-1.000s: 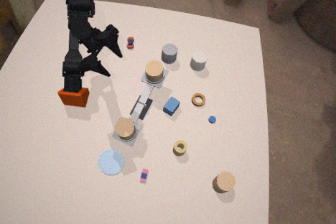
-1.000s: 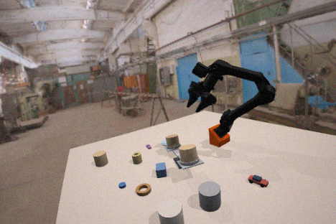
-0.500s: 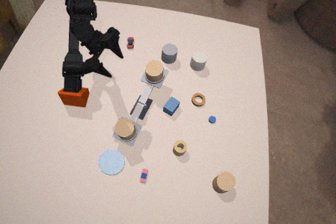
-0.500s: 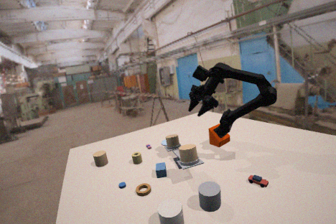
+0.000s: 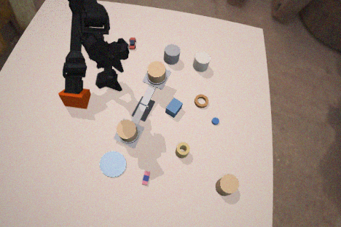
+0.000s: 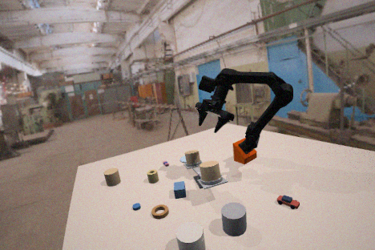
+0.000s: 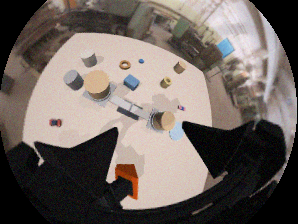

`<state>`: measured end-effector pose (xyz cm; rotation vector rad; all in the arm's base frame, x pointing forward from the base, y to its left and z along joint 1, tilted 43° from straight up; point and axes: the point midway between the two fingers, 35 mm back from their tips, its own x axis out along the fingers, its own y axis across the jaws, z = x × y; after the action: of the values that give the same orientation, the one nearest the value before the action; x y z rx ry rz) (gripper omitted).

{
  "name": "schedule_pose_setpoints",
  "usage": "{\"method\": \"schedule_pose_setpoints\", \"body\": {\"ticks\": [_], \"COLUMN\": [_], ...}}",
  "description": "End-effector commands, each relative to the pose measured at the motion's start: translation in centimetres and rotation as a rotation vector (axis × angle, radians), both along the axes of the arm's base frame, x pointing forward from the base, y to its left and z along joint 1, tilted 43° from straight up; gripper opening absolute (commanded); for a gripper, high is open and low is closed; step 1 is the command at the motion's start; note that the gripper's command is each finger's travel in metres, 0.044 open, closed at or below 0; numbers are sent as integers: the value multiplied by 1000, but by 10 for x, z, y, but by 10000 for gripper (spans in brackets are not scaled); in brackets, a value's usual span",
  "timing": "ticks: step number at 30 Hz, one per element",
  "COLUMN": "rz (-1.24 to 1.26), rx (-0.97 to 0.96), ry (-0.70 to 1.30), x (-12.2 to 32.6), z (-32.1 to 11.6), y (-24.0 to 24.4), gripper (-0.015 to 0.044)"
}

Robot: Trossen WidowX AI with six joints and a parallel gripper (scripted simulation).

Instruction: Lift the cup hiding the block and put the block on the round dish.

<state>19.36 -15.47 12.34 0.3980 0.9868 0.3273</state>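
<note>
So the big off-white square tabletop (image 5: 226, 204) carries everything here. The black jointed robot arm (image 6: 272, 92) sits on its orange block base (image 5: 74, 97) near one edge, and its black two-fingered claw (image 6: 211, 118) hangs up in the air, spread wide with nothing in it, well above the stuff below.

Out in the middle is the small grey balance beam with a dark pivot (image 5: 144, 106), with a square pad at each end. Two tan cylindrical cups stand on those pads: the far cup (image 5: 157, 72) and the near cup (image 5: 127, 129). Both are upright and the hidden block can't be seen under either, but the balance tips down at the near cup's end, so that one has it. The pale blue flat round dish (image 5: 113, 164) lies just beside the near cup's end of the balance, nothing on it.

Scattered around: a dark grey cylinder (image 5: 171, 54), a light grey cylinder (image 5: 201, 61), a third tan cylinder (image 5: 228, 184) off on its own, a blue cube (image 5: 174, 106) close to the beam, a brown flat ring (image 5: 201, 100), a yellowish thick ring (image 5: 182, 149), a tiny red toy car (image 5: 132, 43), a little pink and blue block (image 5: 146, 177) and a small blue disc (image 5: 215, 121).
</note>
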Motion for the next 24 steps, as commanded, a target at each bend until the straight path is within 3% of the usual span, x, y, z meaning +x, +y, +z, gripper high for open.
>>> {"method": "schedule_pose_setpoints", "body": {"ticks": [1, 24], "rz": [133, 854], "rx": [-46, -164], "ry": [-16, -183], "x": [7, 39], "z": [-13, -106], "y": [-9, -26], "gripper": [440, 440]}}
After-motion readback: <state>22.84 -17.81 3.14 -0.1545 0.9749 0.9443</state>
